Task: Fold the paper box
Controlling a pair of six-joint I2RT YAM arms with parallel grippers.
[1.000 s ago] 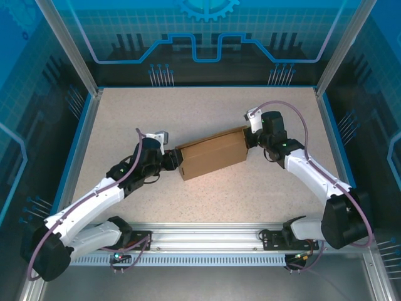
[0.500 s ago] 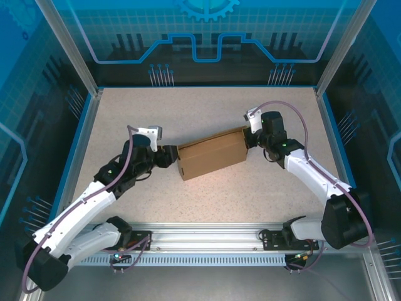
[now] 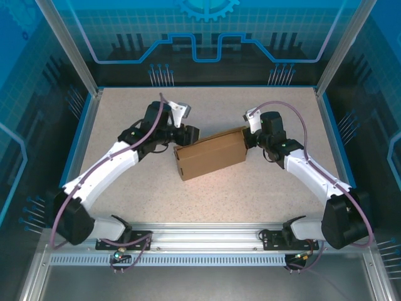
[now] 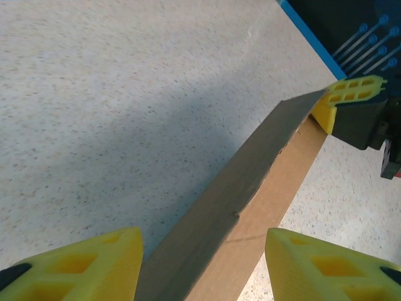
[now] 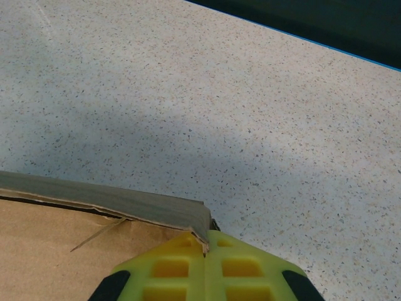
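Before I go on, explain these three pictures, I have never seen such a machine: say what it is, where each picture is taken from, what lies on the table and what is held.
This is a robot with two arms bolted at the near edge of a table: the left arm and the right arm. The overhead picture comes from a fixed camera above and behind them. The other two come from cameras on each wrist, so the yellow blocks at the bottom are that arm's own jaws. On the table lies one brown paper box. The left jaws stand open astride its raised edge, not gripping. The right jaws are shut, tips at the box's far-right corner; whether they pinch cardboard, I can't tell.
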